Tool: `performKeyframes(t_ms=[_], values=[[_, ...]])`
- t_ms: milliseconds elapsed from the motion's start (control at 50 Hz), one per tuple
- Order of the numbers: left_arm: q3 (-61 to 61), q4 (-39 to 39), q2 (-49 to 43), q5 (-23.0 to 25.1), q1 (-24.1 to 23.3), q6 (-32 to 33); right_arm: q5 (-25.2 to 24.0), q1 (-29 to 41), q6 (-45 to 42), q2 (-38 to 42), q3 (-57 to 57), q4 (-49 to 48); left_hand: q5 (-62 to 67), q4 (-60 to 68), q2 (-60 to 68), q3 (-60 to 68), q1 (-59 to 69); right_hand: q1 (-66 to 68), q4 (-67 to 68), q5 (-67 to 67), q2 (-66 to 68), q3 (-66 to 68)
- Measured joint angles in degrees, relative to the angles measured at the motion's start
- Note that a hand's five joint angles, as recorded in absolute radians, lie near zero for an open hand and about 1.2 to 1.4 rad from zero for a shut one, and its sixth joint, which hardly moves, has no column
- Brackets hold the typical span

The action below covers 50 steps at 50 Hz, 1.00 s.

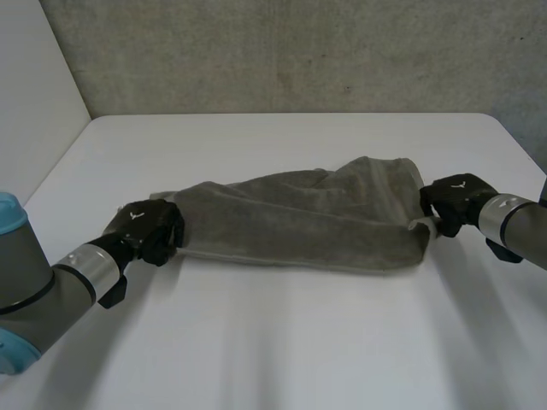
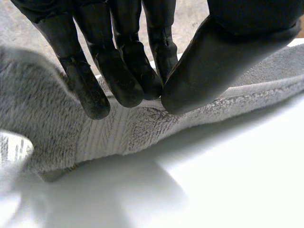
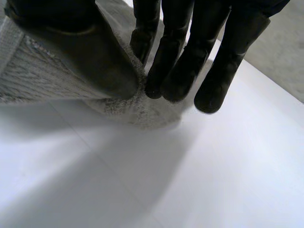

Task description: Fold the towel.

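Towel (image 1: 299,220), grey and bunched into a long loose strip, lies across the middle of the white surface (image 1: 282,342), one end pinched along its banded edge between the thumb and fingers of the left hand (image 1: 149,231), the opposite end pinched likewise by the right hand (image 1: 453,203).

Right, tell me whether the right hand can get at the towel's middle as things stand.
Likely not without letting go: the right hand pinches the towel at its end between thumb and fingers. Otherwise bare table leaves the way free.
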Motion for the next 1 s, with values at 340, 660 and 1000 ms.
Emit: performKeyframes(t_ms=[340, 660, 1000], values=[[1.5, 0.2, 1.6, -0.8, -0.5, -1.1, 1.4, -1.6, 1.2, -10.7, 9.9, -5.1, 0.0, 0.0, 0.0, 0.0, 0.0, -58.6, -57.6, -58.7, -57.8, -58.4], [7.6, -0.5, 0.5, -0.5, 0.9, -8.6, -6.5, -0.5, -9.2, -26.6, 34.3, -15.4, 0.0, 0.0, 0.0, 0.0, 0.0, -58.6, -57.6, -58.7, -57.8, -58.4], [12.2, -3.6, -1.5, -0.1, 1.4, -14.6, -4.6, -1.0, -18.3, -21.4, 42.1, -24.0, 0.0, 0.0, 0.0, 0.0, 0.0, -56.0, -56.5, -56.0, -56.0, -56.7]])
